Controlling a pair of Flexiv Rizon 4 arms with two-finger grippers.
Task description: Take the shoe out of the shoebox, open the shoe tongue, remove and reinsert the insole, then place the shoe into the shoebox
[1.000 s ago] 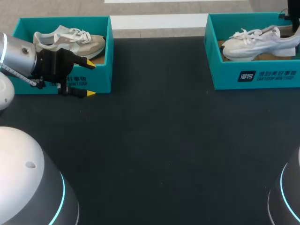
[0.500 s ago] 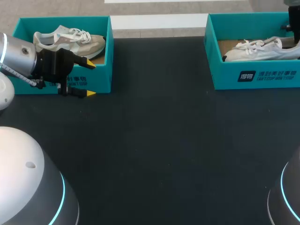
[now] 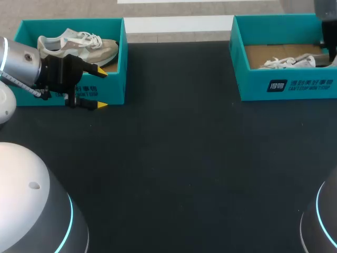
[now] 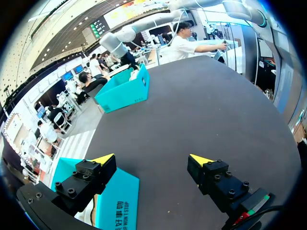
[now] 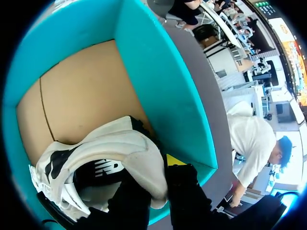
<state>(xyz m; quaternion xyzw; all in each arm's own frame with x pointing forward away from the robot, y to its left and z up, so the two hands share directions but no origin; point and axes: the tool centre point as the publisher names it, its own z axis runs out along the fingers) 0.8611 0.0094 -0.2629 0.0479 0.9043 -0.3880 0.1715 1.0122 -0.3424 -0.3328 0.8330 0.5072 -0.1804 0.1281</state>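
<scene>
Head view shows you the white shoe lying low inside the teal shoebox. It sits on the brown cardboard floor toward the shoebox's right end, and only its laces and upper show above the front wall. Your right arm comes down into the shoebox at that same right end.

Right wrist view gives you the grip. The right gripper is inside the teal shoebox, close to a corner of its walls, and it is clamped on the shoe's collar. One yellow-tipped finger is outside the white upper. The other, dark, goes into the shoe's opening with its tip hidden.

Well to the left of the teal shoebox and level with it stands a second shoebox of the same colour, holding a beige sneaker. Your left gripper hangs over the dark table, also well to the left of the teal shoebox and a little nearer you than its front wall. Its fingers stand wide apart with nothing between them. In the left wrist view the teal shoebox lies far ahead of those spread fingers
</scene>
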